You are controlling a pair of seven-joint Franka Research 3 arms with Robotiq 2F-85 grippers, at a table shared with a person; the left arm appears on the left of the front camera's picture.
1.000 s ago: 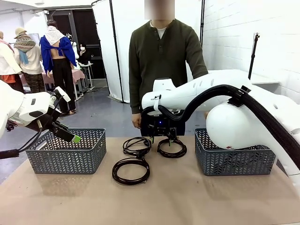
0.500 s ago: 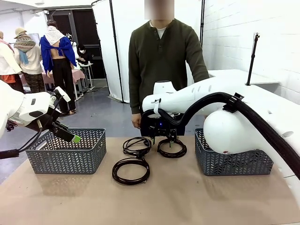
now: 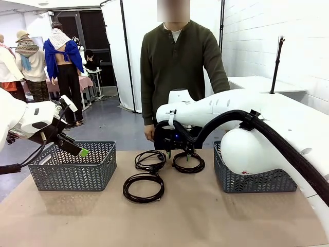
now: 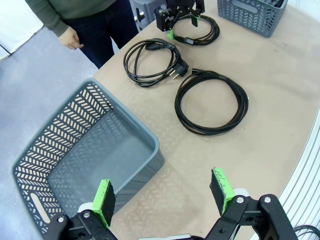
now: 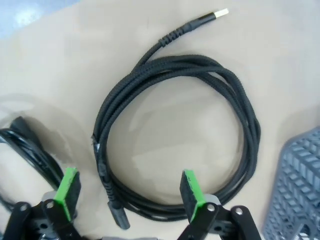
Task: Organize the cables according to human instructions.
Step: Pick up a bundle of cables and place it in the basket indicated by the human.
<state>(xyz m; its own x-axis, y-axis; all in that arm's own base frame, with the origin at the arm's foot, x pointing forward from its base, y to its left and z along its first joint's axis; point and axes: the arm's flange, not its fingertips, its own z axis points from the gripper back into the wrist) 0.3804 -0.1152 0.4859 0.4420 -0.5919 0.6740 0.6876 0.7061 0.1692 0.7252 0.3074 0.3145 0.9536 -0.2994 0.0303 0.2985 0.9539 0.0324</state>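
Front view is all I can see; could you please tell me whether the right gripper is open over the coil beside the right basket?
Observer: Yes. In the right wrist view the right gripper is open, with the coil's near arc lying between its pads.
Operator: Thank you. What kind of cable is it?
Observer: A braided one, with a small silver-tipped plug sticking out on the far side.
Operator: And is there anything in the left basket?
Observer: No. The left wrist view shows the left basket empty, and the left gripper open over its rim.
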